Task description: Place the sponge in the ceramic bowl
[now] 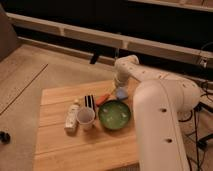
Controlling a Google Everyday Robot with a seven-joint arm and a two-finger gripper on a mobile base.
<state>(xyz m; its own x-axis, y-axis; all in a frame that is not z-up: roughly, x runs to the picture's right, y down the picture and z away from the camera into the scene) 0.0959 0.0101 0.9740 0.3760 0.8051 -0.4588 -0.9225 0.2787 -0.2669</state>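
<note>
The sponge (121, 93), a small blue-grey block, lies on the wooden table (60, 145) just behind the ceramic bowl (114, 115). The bowl is green inside with a dark rim. My gripper (120, 89) reaches down from the white arm's wrist and sits right at the sponge, covering its far side. Whether it touches the sponge does not show. The bowl looks empty apart from pale speckles.
A white cup (86, 119) stands left of the bowl, with a pale bottle (73, 116) lying beside it. A dark striped object (89, 101) and a small orange-red object (103, 99) lie behind the cup. My large white arm (160, 125) covers the table's right side.
</note>
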